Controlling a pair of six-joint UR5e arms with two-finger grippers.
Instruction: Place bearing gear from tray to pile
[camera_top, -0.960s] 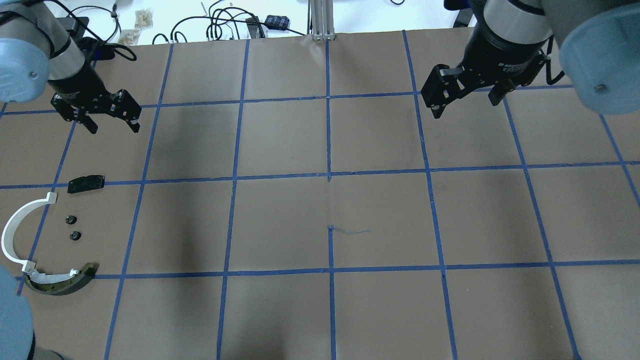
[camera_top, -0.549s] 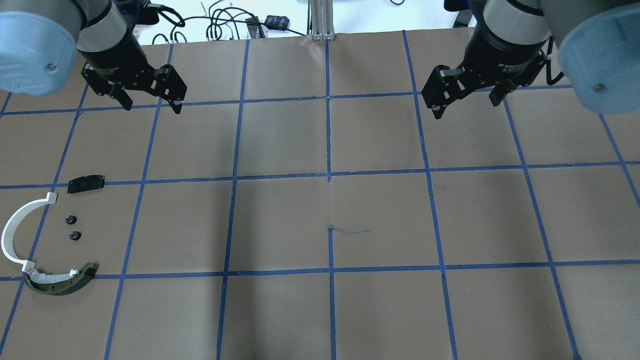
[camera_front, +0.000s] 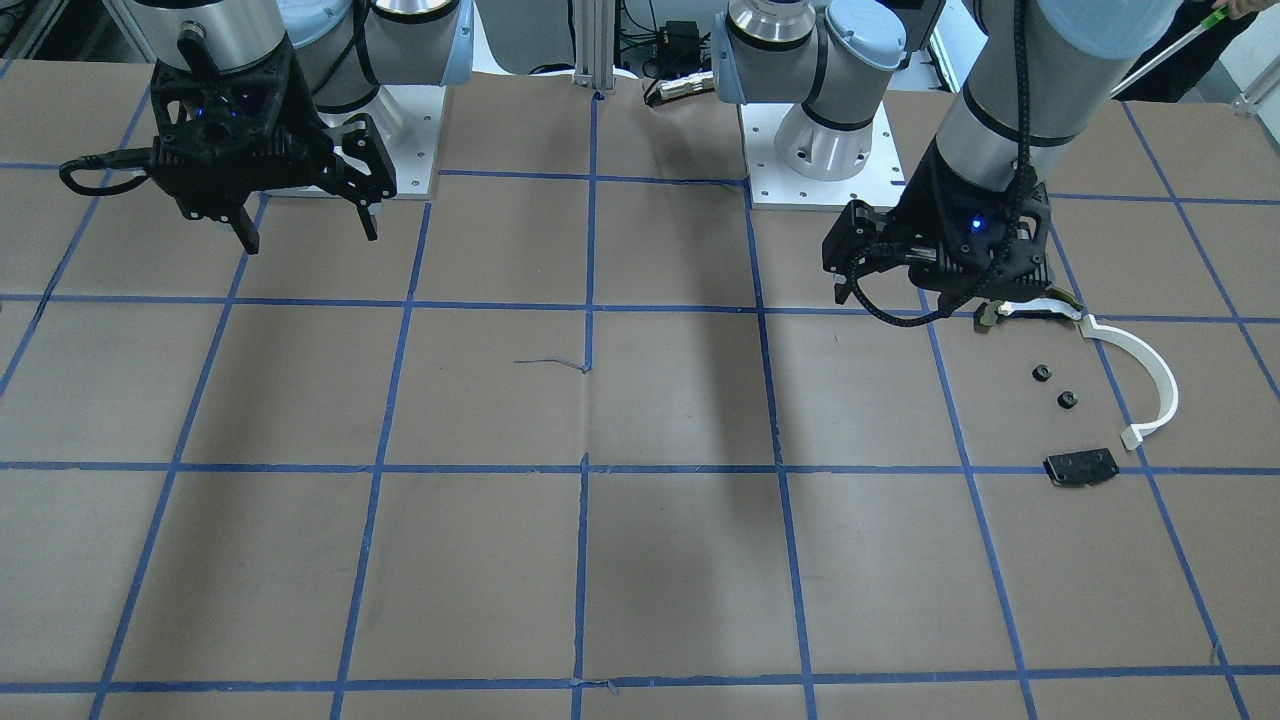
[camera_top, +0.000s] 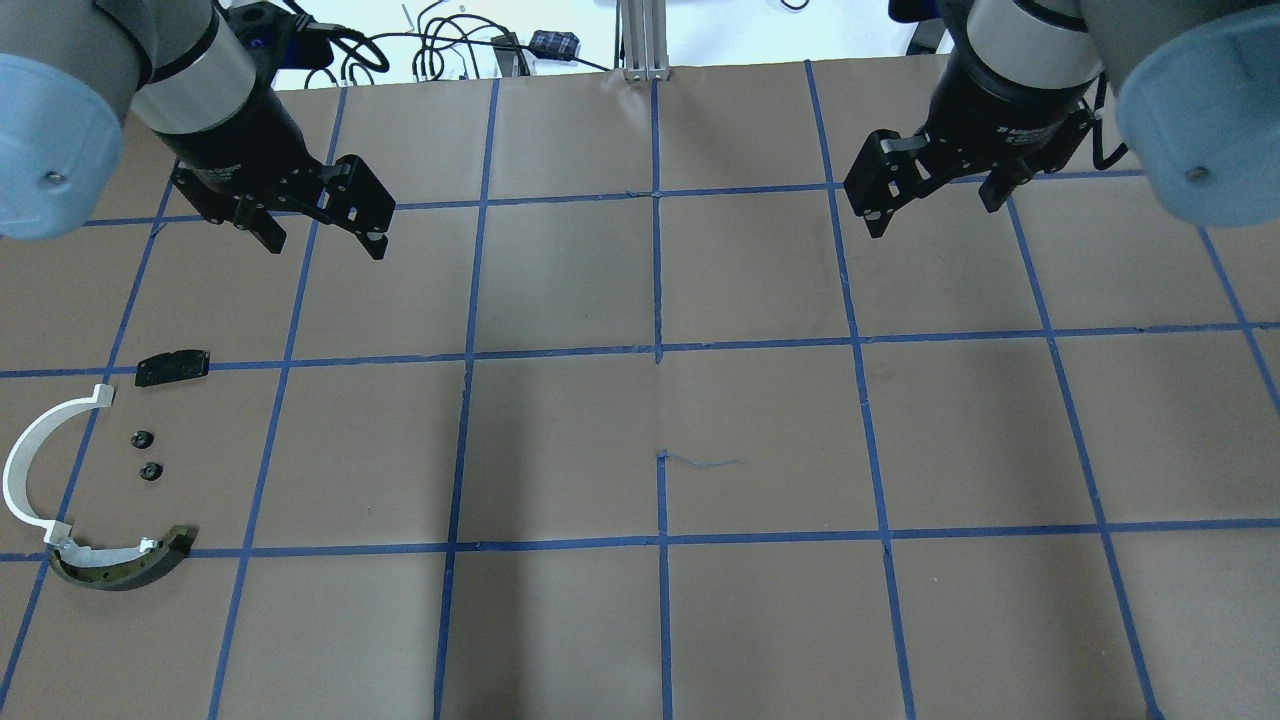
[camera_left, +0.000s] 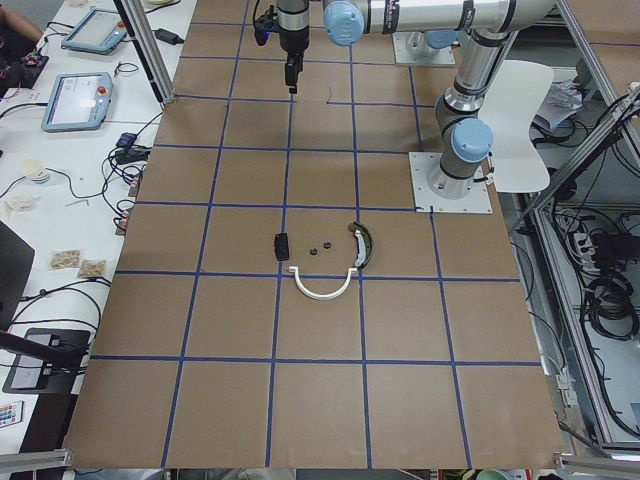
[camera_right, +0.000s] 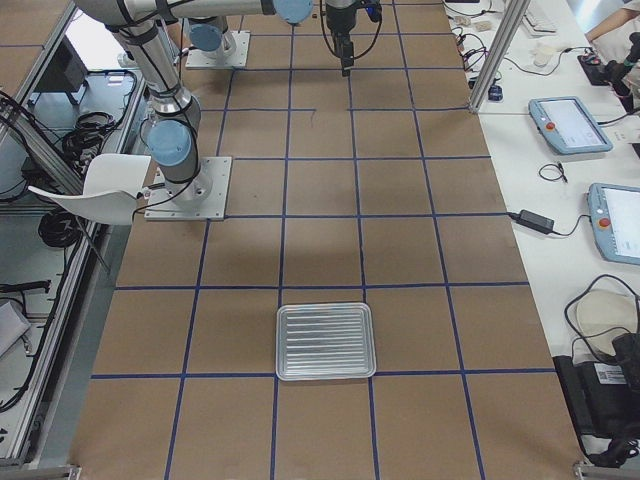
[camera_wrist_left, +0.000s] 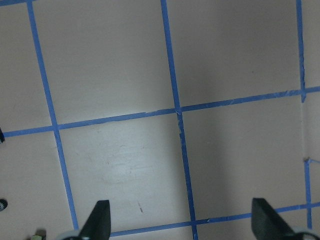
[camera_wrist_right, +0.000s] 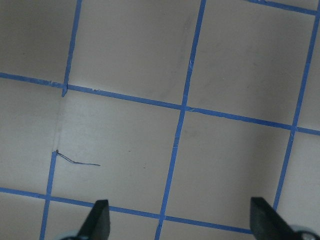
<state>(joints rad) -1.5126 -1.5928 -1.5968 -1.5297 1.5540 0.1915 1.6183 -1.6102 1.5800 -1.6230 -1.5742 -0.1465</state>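
Observation:
The pile lies at the table's left side: a white arc strip (camera_top: 30, 470), a dark curved piece (camera_top: 120, 568), a flat black plate (camera_top: 172, 367) and two small black gear-like parts (camera_top: 141, 438) (camera_top: 150, 471). My left gripper (camera_top: 322, 232) is open and empty, above bare paper up and to the right of the pile. My right gripper (camera_top: 935, 205) is open and empty at the far right. The ribbed metal tray (camera_right: 325, 341) shows only in the exterior right view, and nothing shows in it. In the left wrist view one small black part (camera_wrist_left: 2, 203) peeks in at the left edge.
The table is brown paper with a blue tape grid (camera_top: 658, 350). Cables and a small box (camera_top: 553, 43) lie beyond the far edge. In the front-facing view the left arm's wrist (camera_front: 950, 245) hangs over the dark curved piece's end (camera_front: 1030, 310).
My left gripper has moved right and away from the pile, staying open and empty. The right arm and the pile's parts have not moved.

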